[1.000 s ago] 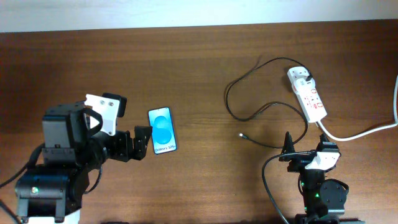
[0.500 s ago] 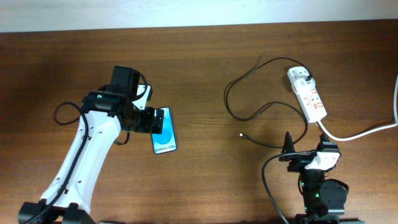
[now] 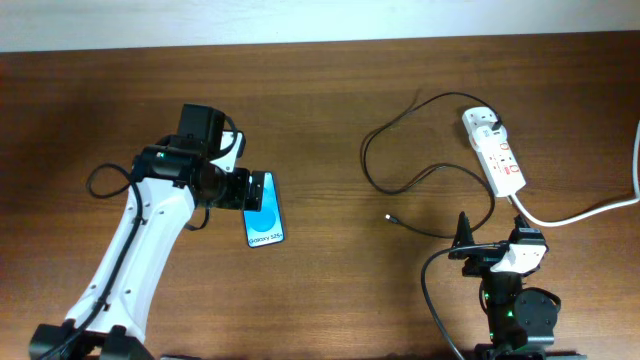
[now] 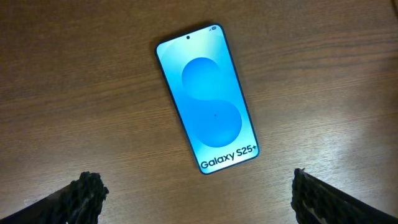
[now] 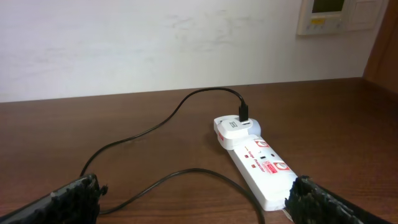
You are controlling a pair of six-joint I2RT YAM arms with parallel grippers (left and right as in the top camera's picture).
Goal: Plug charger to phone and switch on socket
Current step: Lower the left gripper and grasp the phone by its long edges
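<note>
Evidently the left gripper hangs over the phone with jaws spread wide, holding nothing, likely to steady it. Its wrist view reads the Galaxy lettering; overhead alone shows the charger looping from the socket to its loose tip, well apart from the phone. The right gripper, also spread and empty, faces the socket

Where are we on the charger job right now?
Done: the charger is already plugged into the socket. In hand: the left gripper hovers open over the phone, holding nothing; the right gripper is open near the socket. Left: the silvery tip lies loose on the table, apart from the phone, so plugging it in and switching on remain.
</note>
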